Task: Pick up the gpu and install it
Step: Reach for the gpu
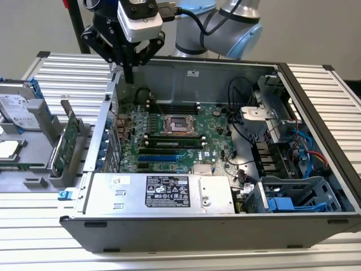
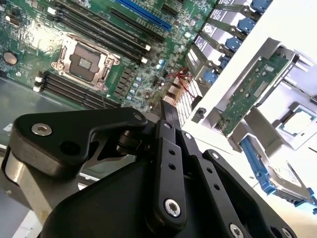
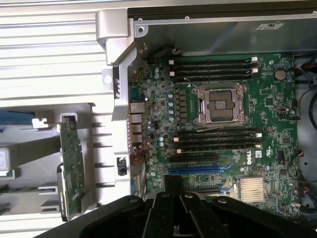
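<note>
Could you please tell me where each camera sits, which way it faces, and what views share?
Exterior view: off the arm, raised, looking down into the open case; the arm and end effector hang over its far edge.
First wrist view: on the wrist, looking nearly straight down on the motherboard; end effector links show.
Second wrist view: on the wrist, looking obliquely past the end effector at the motherboard.
Shared: both wrist views catch the gpu standing on edge outside the case.
</note>
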Motion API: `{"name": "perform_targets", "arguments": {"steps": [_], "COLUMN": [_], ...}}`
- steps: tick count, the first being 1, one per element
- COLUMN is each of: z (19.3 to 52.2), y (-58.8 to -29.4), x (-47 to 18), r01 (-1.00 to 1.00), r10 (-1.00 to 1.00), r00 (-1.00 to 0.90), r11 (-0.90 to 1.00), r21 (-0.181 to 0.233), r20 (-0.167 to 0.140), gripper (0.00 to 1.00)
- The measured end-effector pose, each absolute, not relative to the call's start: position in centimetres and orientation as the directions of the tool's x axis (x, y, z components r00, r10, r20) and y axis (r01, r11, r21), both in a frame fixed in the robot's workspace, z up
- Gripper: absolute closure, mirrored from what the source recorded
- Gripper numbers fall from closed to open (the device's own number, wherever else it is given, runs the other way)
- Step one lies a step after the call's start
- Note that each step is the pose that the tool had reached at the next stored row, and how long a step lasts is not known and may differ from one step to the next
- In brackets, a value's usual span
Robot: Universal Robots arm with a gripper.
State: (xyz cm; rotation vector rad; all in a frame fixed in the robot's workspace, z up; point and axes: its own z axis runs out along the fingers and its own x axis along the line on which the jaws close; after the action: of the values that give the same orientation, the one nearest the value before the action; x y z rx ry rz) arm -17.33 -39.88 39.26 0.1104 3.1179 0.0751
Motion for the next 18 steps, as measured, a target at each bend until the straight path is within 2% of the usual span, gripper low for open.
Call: {"name": "perform_targets", "arguments": {"steps": [18], "z": [39.3], "y": [-39.9], "x": [-19.0], "r01": [0.070], "r10": [0.071], "r00": [-0.997], "r11": [0.996], "r21": [0.049], "r20": [-0.019], "gripper": [1.00]}}
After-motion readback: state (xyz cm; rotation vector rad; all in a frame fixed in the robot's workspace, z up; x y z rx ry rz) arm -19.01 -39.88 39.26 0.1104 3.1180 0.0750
